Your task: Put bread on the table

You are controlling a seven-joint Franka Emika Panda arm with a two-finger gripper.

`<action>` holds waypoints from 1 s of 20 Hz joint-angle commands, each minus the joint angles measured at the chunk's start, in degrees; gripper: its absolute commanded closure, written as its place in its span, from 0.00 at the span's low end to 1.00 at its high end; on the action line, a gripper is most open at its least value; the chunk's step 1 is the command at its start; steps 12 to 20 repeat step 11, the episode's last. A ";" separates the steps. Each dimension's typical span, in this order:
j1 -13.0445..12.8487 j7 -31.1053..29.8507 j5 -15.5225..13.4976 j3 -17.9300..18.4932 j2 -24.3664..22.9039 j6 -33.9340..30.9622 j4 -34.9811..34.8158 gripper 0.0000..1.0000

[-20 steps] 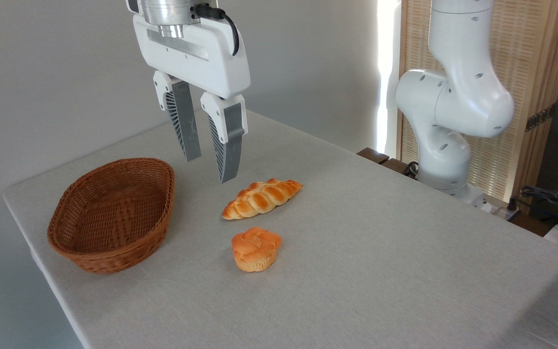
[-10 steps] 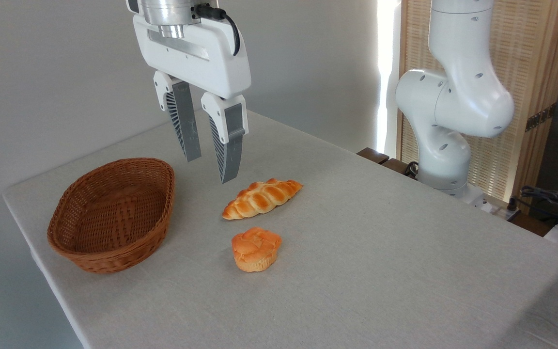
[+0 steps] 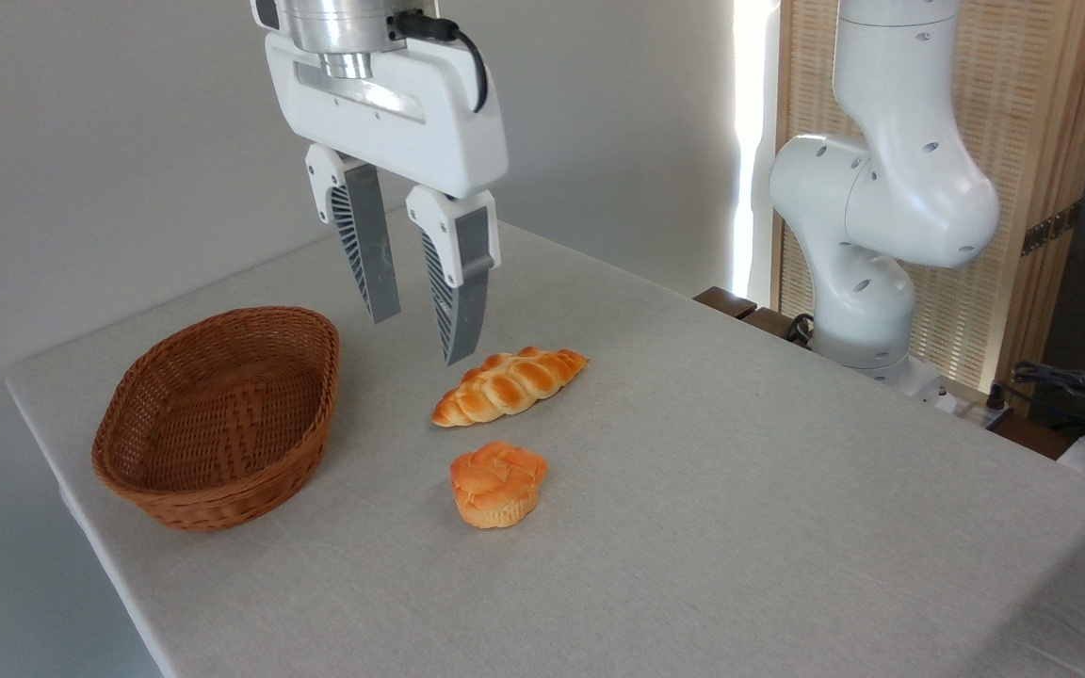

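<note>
The bread (image 3: 509,386), a long braided golden-orange loaf, lies flat on the light grey table (image 3: 740,490) near its middle. My gripper (image 3: 422,339) hangs in the air above and to the left of the loaf's left end, open, with nothing between its grey ribbed fingers (image 3: 365,250). It touches neither the loaf nor the basket.
A brown wicker basket (image 3: 218,414) stands empty at the left. A small round orange bun (image 3: 497,483) sits just in front of the loaf. The arm's white base (image 3: 867,235) rises at the back right, and cables (image 3: 1070,386) lie at the far right edge.
The gripper has shifted slightly right and a touch lower, toward the loaf. Bread, bun and basket have not moved.
</note>
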 commanded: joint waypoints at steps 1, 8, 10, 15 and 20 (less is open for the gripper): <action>-1.50 -0.17 0.22 1.27 -0.26 -1.41 0.65 0.00; -1.50 -0.17 0.48 0.21 -0.09 -1.41 0.65 0.00; -1.50 -0.25 0.48 0.30 -0.09 -1.41 0.65 0.00; -1.50 -0.25 0.39 0.48 -0.09 -1.41 0.65 0.00; -1.50 -0.25 0.39 0.48 -0.09 -1.41 0.65 0.00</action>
